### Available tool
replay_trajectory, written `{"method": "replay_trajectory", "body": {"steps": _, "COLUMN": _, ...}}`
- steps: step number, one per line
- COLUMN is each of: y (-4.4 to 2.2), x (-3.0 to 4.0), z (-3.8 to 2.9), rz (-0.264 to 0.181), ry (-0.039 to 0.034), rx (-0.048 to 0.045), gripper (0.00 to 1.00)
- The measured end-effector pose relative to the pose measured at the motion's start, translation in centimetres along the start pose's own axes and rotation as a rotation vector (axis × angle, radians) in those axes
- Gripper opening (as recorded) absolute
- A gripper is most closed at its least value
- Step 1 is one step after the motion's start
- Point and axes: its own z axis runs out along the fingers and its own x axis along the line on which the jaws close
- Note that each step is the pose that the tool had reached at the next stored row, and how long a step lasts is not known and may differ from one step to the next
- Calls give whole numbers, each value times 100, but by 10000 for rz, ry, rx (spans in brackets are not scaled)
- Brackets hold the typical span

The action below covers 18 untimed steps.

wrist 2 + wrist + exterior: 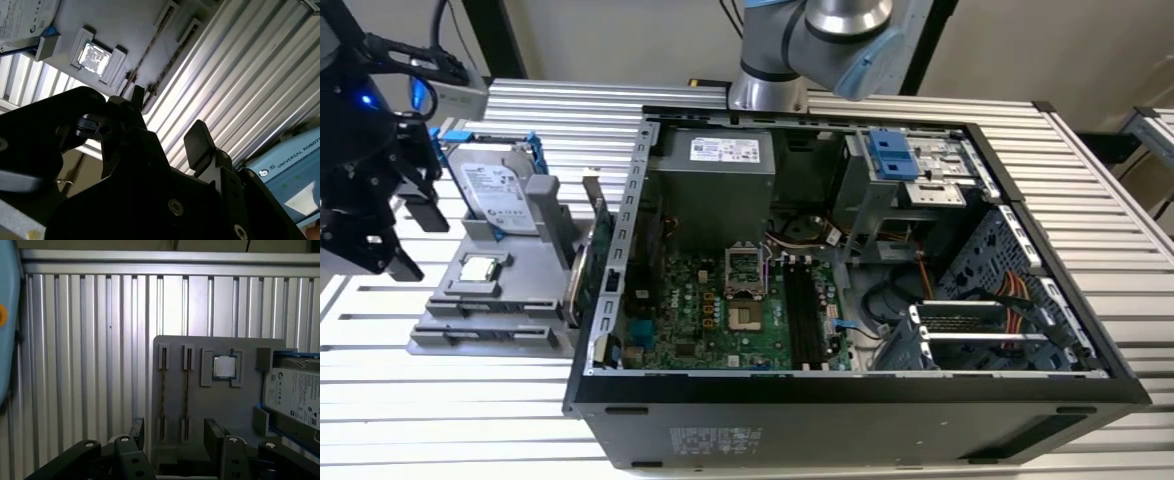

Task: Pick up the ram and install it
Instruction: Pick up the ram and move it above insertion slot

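Grey holder [220, 410] carries the ram [186, 385] untouched, so we judge nothing done yet; our tool [175, 424] hovers spread and empty above it.

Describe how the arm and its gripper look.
The arm is rounded silver-grey tubing with a pale blue joint cap. The gripper is matte black and angular, with two flat, blocky fingers and small silver screw heads.
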Motion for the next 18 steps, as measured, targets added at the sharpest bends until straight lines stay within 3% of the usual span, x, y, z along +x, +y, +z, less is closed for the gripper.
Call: {"method": "replay_trajectory", "body": {"steps": 18, "y": -1, "x": -15, "z": 200, "rz": -1, "ry": 1, "rx": -5, "gripper": 100}}
